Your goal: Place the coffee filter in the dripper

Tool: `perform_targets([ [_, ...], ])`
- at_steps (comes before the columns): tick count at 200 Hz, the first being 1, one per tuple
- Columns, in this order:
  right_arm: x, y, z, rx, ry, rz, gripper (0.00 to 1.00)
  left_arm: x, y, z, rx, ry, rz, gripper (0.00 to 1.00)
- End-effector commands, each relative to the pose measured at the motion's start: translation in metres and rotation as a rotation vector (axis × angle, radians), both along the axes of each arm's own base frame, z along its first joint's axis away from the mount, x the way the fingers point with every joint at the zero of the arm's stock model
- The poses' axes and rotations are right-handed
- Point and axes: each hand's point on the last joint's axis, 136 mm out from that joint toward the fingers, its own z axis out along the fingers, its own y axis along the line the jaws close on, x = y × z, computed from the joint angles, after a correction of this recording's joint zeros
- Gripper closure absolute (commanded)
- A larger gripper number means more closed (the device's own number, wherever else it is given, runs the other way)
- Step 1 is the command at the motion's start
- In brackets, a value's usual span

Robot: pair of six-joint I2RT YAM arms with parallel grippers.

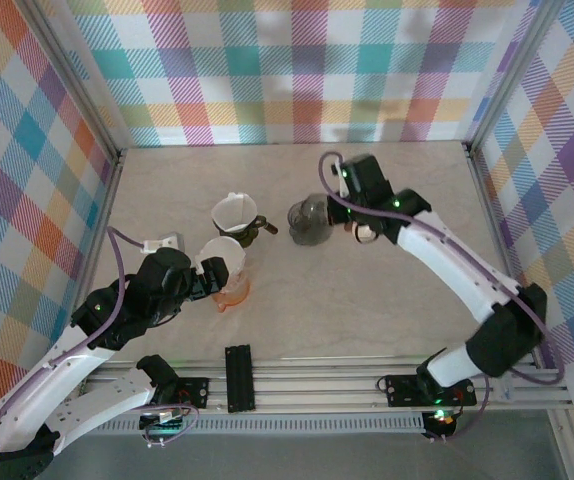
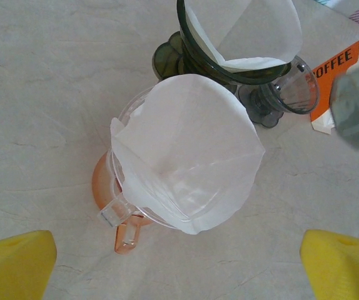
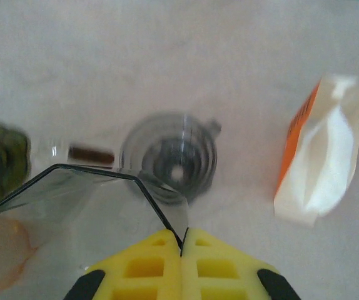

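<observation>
- On the left side of the table (image 1: 387,290), the left gripper (image 2: 179,265) is spread wide. Its yellow fingertips (image 2: 14,262) sit on either side of the clear dripper (image 2: 118,209) without touching it.
- The coffee filter (image 2: 189,156) sits opened inside that clear dripper. Its white paper edge rises above the rim and leans over one side.
- The clear dripper rests on an orange stand (image 2: 101,181).
- Just behind it stands a dark green dripper (image 2: 204,56) with a second filter (image 2: 248,28) in it.
- Further right, a smoky vessel (image 1: 309,222) is near the dark green dripper.
- The right gripper (image 3: 182,240) is pressed together, and the thin rim of the smoky vessel runs into the seam between its fingers.
- Rightmost, a white-and-orange coffee pack (image 3: 323,156) lies on the table, apart from the vessel.
</observation>
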Motion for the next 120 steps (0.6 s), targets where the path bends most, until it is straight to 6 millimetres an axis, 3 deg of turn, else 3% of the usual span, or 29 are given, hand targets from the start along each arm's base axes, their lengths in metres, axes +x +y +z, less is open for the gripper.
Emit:
perform_targets([
  [1,-0.034,-0.005,-0.021,-0.008,0.068,0.002,1.0,0.003,-0.001,-0.002,-0.008,-0.004,0.005,0.0],
  [24,-0.063,0.003,-0.05,-0.061,0.125,0.053,1.0,0.003,-0.001,-0.002,-0.009,-0.004,0.008,0.0],
  [62,-0.082,0.023,-0.098,-0.131,0.168,0.111,1.0,0.003,0.001,-0.005,-0.005,0.0,0.016,0.0],
  [120,-0.092,0.036,-0.13,-0.169,0.185,0.126,1.0,0.001,0.004,-0.006,0.002,0.004,0.02,0.0],
])
